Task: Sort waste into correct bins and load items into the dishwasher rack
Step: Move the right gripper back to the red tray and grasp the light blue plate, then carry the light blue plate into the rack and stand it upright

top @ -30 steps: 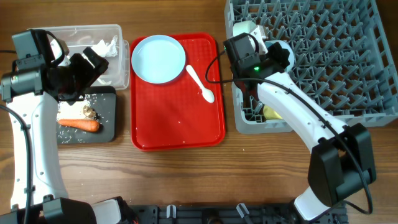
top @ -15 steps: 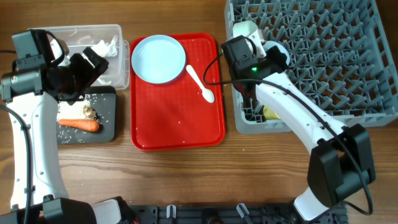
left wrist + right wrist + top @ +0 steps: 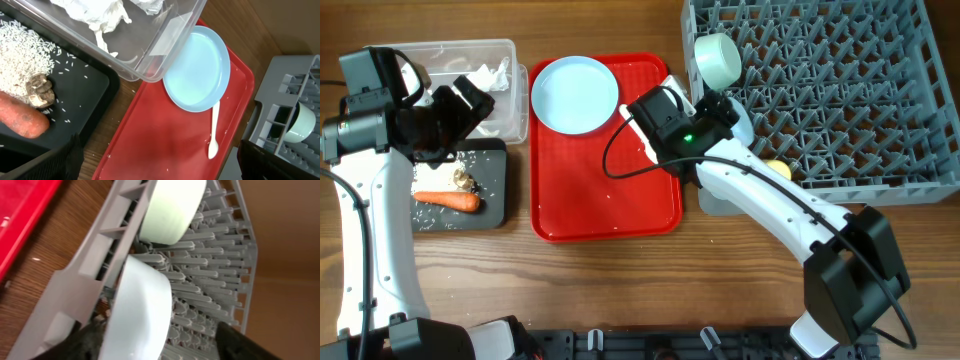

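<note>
The large square grey plastic peg rack fills the upper right of the overhead view. The pale green bowl stands on edge at the rack's upper-left corner. The light blue bowl stands on edge beside it along the left wall. Pegs keep both tilted, which we judge suits draining. The small yellow cup lies near the rack's lower edge. The right tool faces this wall, jaws wide apart, and holds nothing.

The pale blue round plate and the white plastic spoon lie just beside each other on the flat red serving tray, mid-frame. We judge these the remaining items to load.

At upper left, the crumpled white tissue lies in the clear plastic rectangular tub. The orange carrot, small brown food scrap and loose white rice grains lie in the shallow black rectangular tray below. The left tool hangs over both bins, jaws wide, empty. We cannot locate the red wrapper.
</note>
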`<state>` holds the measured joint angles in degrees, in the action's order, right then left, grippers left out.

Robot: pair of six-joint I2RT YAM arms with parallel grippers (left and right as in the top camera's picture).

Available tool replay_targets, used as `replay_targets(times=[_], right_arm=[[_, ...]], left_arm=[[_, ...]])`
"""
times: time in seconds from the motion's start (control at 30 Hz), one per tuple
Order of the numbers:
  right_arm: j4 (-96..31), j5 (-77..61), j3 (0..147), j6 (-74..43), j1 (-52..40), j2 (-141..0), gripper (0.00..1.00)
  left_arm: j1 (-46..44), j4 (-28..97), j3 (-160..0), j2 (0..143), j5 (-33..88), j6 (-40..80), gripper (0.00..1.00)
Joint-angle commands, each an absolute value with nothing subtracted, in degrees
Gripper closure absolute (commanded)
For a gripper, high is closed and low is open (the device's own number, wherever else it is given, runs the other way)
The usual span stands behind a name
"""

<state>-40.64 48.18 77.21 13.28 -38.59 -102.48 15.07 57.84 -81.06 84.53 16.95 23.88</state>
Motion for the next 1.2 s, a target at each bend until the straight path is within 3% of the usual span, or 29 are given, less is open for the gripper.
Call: replay_targets(times=[0.0, 0.2, 0.47, 0.7, 0.77, 0.8, 0.83, 1.0, 1.17], right_arm=[[-39.4, 46.2, 77.0, 12.5, -38.7, -103.4, 0.00], [-40.0, 36.9, 84.1, 7.0, -42.6, -101.7, 0.00], [-38.0, -15.3, 88.2, 0.5, -43.4, -101.3, 0.00], [-28.3, -17.7, 87.7, -9.1, -43.4, -102.0, 0.00], [-28.3, -11.3, 87.7, -14.0, -43.3, -102.0, 0.00], [-28.6, -9.6, 87.8, -18.4, -42.7, -102.0, 0.11], [-29.1, -10.6, 88.4, -21.9, -41.2, -102.0, 0.14], [-28.8, -15.1, 93.5, -24.6, -32.1, -102.1, 0.00], [-23.6, -15.1, 94.6, -26.0, -30.9, -111.5, 0.01]], left_arm=[[15.4, 57.7, -81.3, 84.2, 16.6, 23.8, 0.00], [15.4, 57.7, -81.3, 84.2, 16.6, 23.8, 0.00], [15.4, 57.7, -81.3, 84.2, 16.6, 23.8, 0.00], [15.4, 57.7, -81.3, 84.2, 16.6, 23.8, 0.00], [15.4, 57.7, -81.3, 84.2, 16.6, 23.8, 0.00], [15.4, 57.7, -81.3, 84.2, 16.6, 23.8, 0.00], [15.4, 57.7, -81.3, 84.2, 16.6, 23.8, 0.00], [15.4, 57.7, -81.3, 84.2, 16.6, 23.8, 0.00], [15.4, 57.7, -81.3, 84.2, 16.6, 23.8, 0.00]])
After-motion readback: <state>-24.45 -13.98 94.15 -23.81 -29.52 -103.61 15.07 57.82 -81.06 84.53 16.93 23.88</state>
